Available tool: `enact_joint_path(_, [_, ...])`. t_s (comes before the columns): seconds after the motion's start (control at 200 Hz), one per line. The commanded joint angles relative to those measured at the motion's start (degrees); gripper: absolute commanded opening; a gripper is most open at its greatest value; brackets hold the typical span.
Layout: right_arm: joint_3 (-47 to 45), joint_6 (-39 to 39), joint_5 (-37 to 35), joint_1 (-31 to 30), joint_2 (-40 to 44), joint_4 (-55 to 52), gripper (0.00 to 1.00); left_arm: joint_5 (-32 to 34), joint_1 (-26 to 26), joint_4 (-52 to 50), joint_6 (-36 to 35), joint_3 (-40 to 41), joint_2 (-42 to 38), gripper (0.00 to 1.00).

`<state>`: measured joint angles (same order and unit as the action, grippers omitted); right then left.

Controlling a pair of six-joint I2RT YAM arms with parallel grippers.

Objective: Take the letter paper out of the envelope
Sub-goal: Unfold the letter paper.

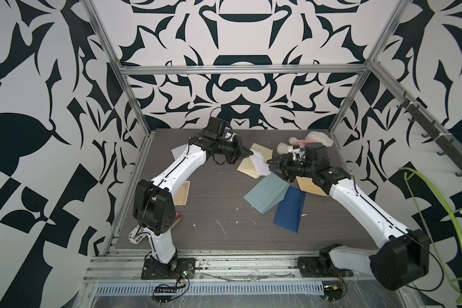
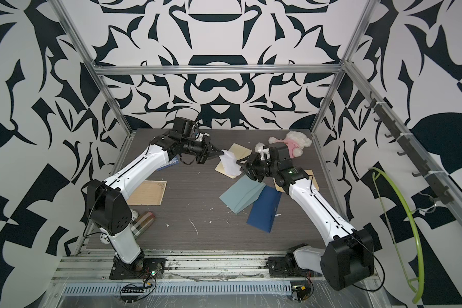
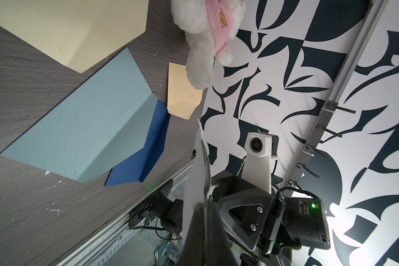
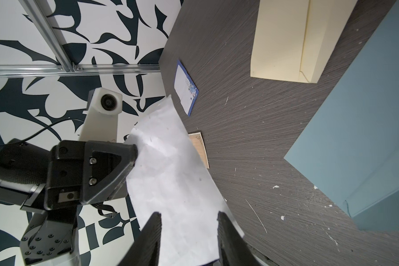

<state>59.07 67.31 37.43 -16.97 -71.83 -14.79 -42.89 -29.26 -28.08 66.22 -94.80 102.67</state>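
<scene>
A white sheet (image 1: 259,162) (image 2: 230,162) hangs in the air above the table between both arms; I cannot tell whether it is the envelope or the letter paper. My left gripper (image 1: 250,152) (image 3: 204,205) is shut on one end of it, seen edge-on in the left wrist view. My right gripper (image 1: 271,166) (image 4: 189,215) is at the other end, jaws open. In the right wrist view the white sheet (image 4: 171,172) lies flat behind the two fingertips, and neither one pinches it.
Under the arms lie one cream envelope (image 1: 247,168) (image 1: 262,150), a light blue one (image 1: 267,193), a dark blue one (image 1: 290,210) and a tan one (image 1: 311,186). A plush toy (image 1: 318,138) sits at the back right. At left lie a tan card (image 2: 147,192) and a blue-bordered card (image 4: 186,89).
</scene>
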Motion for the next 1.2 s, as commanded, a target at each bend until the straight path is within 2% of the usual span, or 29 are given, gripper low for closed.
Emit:
enact_joint_path(0.0, [1.48, -2.0, -0.56, 0.11, 1.21, -0.41, 0.42, -1.14, -0.1, 0.79, -0.12, -0.23, 0.95, 0.0])
enact_joint_path(0.08, [1.28, -4.57, -1.73, 0.49, 1.26, -3.04, 0.43, -1.16, -0.05, 0.45, -0.2, -0.46, 0.95, 0.0])
enact_joint_path(0.245, [1.45, -5.89, -1.52, 0.91, -0.49, -1.04, 0.48, -1.49, -0.42, 0.13, -0.4, -0.27, 1.04, 0.0])
enact_joint_path(0.49, [3.06, -6.55, 1.1, 0.89, -4.46, 1.34, 0.49, -1.56, -0.99, 0.23, -0.23, -0.64, 1.65, 0.0])
enact_joint_path(0.69, [3.53, -5.02, 1.17, 0.92, -4.41, 3.19, 0.43, -1.75, -1.0, -0.04, -0.56, -0.54, 2.09, 0.0])
enact_joint_path(1.194, [2.81, -2.08, 1.59, 0.91, -3.16, 5.66, 0.42, -2.54, -1.02, -0.24, -1.0, -1.88, 4.08, 0.0])
